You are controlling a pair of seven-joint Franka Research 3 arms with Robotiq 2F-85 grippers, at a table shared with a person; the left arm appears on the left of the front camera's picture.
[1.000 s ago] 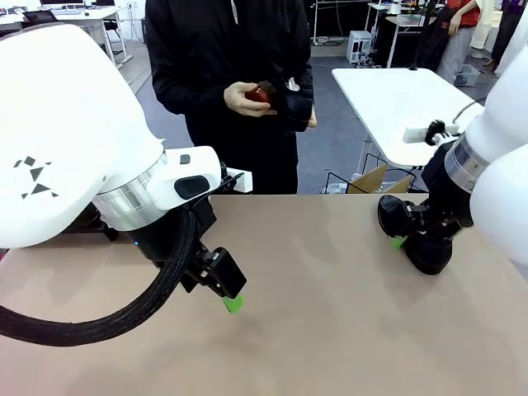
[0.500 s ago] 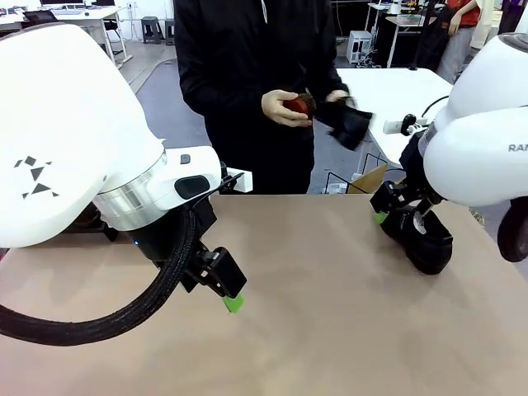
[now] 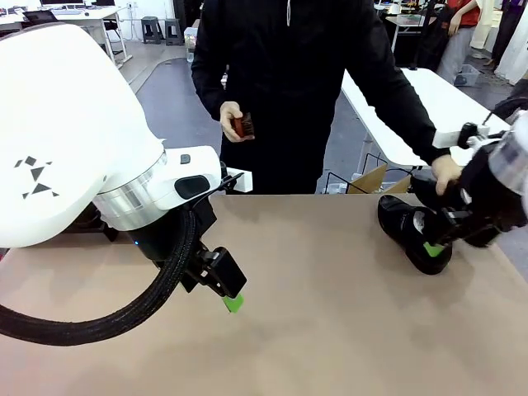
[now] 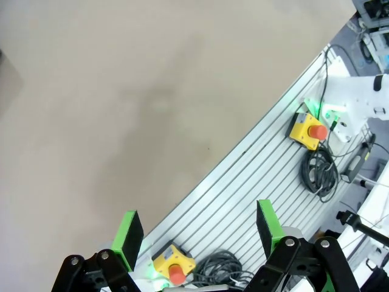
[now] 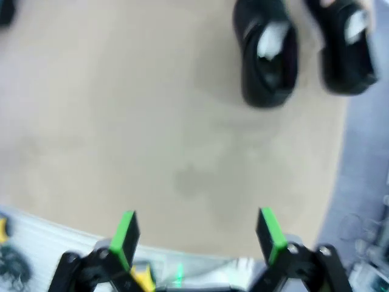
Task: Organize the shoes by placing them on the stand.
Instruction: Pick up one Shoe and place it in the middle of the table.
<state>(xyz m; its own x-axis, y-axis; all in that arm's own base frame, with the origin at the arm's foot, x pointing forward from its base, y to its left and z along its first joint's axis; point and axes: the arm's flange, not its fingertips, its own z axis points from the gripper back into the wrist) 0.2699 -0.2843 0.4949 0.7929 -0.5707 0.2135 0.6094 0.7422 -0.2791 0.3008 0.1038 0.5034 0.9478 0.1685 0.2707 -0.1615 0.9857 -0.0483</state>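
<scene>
Right hand (image 5: 196, 228), wide apart like the left hand (image 4: 197, 222), hangs close beside the shoes (image 5: 267, 55).

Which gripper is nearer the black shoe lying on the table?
Right. The right gripper hangs close beside the shoe; the left gripper is far off to the shoe's left.

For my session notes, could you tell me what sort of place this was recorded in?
Most likely a robotics lab or workshop: a yellow emergency-stop box and coiled cables sit on a slatted metal base, and a plain white worktable stands beyond.
</scene>
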